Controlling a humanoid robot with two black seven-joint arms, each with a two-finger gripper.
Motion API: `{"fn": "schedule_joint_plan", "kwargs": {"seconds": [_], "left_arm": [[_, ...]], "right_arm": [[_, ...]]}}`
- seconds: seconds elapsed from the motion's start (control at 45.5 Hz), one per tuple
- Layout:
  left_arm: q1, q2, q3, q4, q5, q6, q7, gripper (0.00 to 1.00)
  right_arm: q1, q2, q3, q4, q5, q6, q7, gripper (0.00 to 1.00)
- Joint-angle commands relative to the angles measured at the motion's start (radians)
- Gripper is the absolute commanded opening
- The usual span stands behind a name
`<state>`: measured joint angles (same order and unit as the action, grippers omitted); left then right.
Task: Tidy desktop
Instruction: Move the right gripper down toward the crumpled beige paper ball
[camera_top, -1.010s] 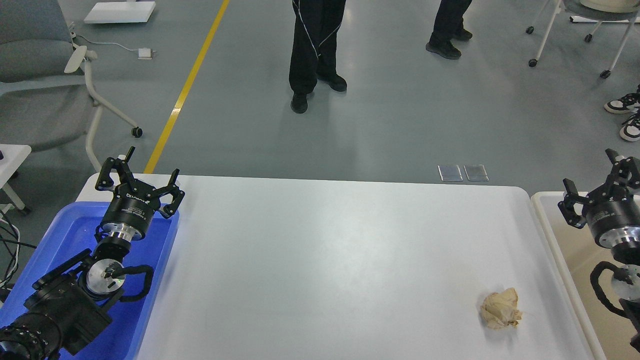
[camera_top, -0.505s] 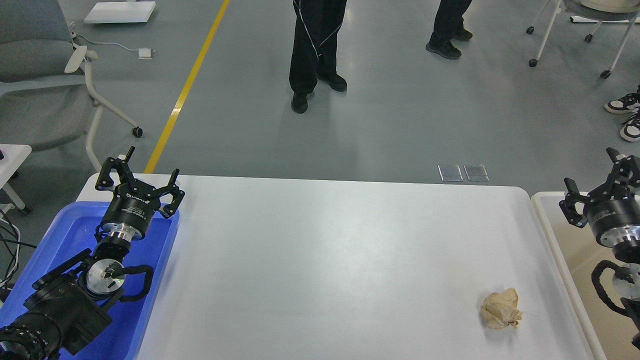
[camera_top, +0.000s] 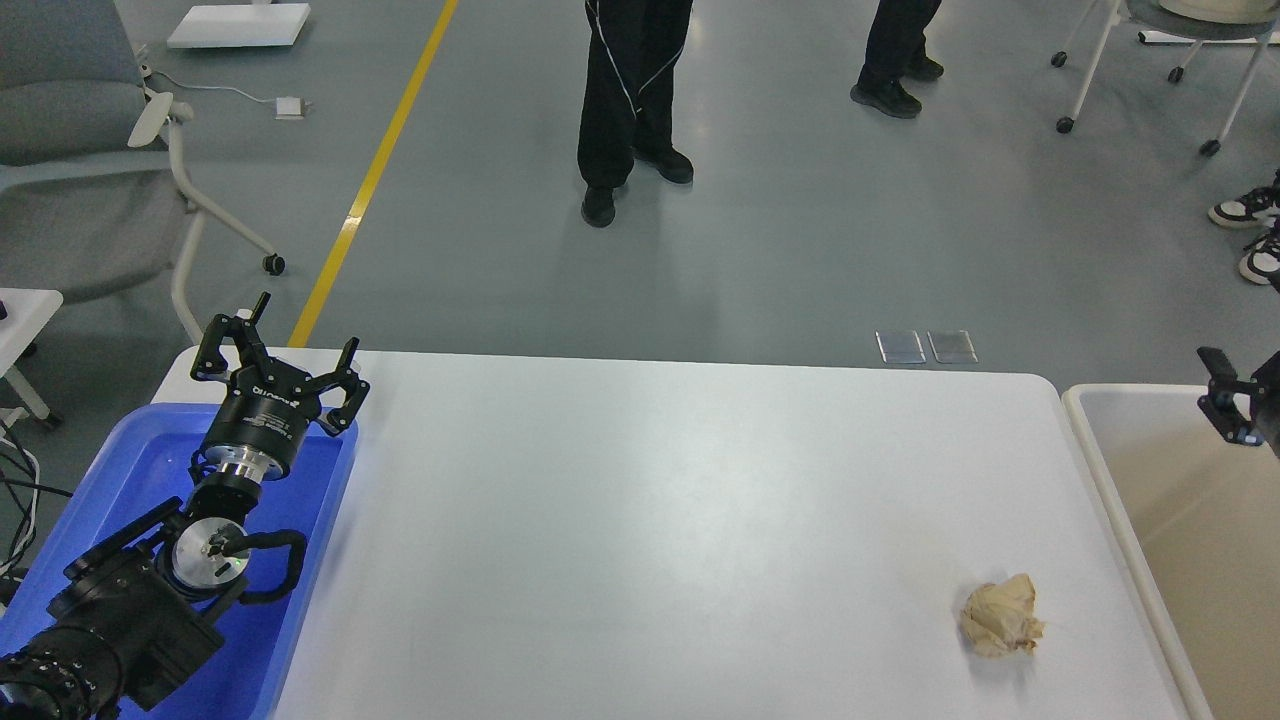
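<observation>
The white desktop (camera_top: 650, 500) fills the middle of the head view. A crumpled tan paper ball (camera_top: 1000, 616) lies on it near the front right corner. My left gripper (camera_top: 288, 345) is open and empty, held above the far end of the blue tray (camera_top: 120, 480) at the desktop's left edge, far from the ball. Of my right gripper (camera_top: 1232, 405) only one dark finger shows at the right edge, above the beige-white bin (camera_top: 1170, 500). Its other finger is out of view.
The blue tray lies at the left under my left arm. The beige-white bin stands off the desktop's right edge. Three people (camera_top: 630, 100) stand on the floor beyond the far edge. A grey chair (camera_top: 90, 150) stands at the far left.
My right arm has moved right, so most of it and its gripper has left the view. The left arm and the paper ball have not moved.
</observation>
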<state>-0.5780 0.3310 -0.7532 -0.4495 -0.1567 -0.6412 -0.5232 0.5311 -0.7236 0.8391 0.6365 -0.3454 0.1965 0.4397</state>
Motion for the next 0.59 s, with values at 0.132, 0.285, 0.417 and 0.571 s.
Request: {"fn": "schedule_joint_plan", "kwargs": {"seconds": [0.132, 0.285, 0.417, 0.571], "left_arm": [[0.001, -0.001, 0.0, 0.0, 0.0, 0.0, 0.0, 1.0], [0.001, 0.0, 0.0, 0.0, 0.0, 0.0, 0.0, 1.0], [0.001, 0.0, 0.0, 0.0, 0.0, 0.0, 0.0, 1.0], [0.001, -0.001, 0.0, 0.0, 0.0, 0.0, 0.0, 1.0]], "right_arm": [[0.179, -0.243, -0.414, 0.164, -0.322, -0.002, 0.004, 0.97], [0.185, -0.318, -0.439, 0.356, -0.645, -0.009, 0.005, 0.95], [0.185, -0.341, -0.46, 0.457, -0.96, -0.009, 0.004, 0.95], [0.19, -0.347, -0.522, 0.499, -1.306, -0.025, 0.004, 0.95]]}}
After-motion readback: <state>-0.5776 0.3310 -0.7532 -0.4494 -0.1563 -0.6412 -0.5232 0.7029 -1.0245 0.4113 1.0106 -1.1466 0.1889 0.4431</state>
